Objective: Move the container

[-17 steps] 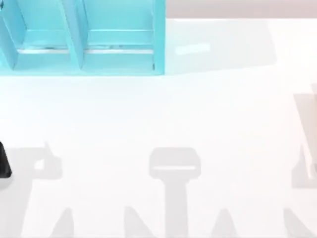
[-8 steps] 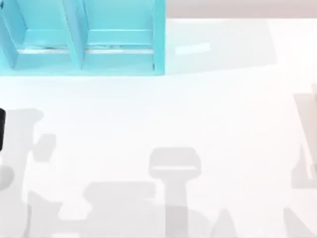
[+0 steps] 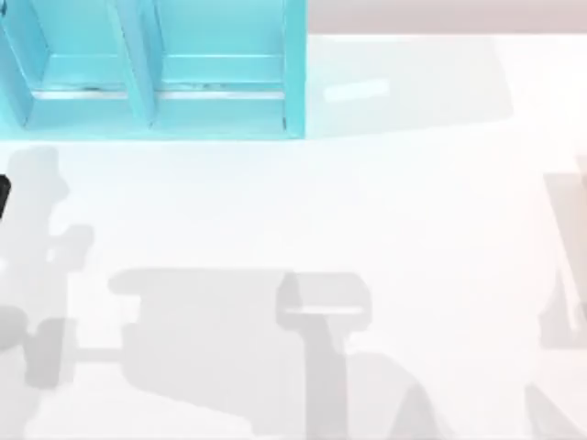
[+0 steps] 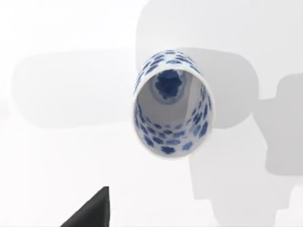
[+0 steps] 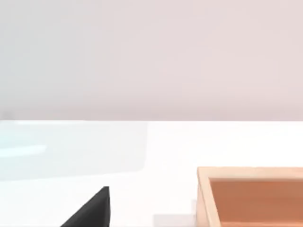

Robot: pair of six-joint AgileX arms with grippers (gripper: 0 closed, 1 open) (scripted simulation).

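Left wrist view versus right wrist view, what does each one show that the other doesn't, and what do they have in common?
The left wrist view has a blue-and-white patterned cup, seen from above into its open mouth, with grey shadows around it. The right wrist view has the corner of an orange-brown wooden box, a pale wall behind the table, and a faint turquoise sheen on the surface. Both share the white table and a dark wedge of that arm's own gripper at the picture's edge.
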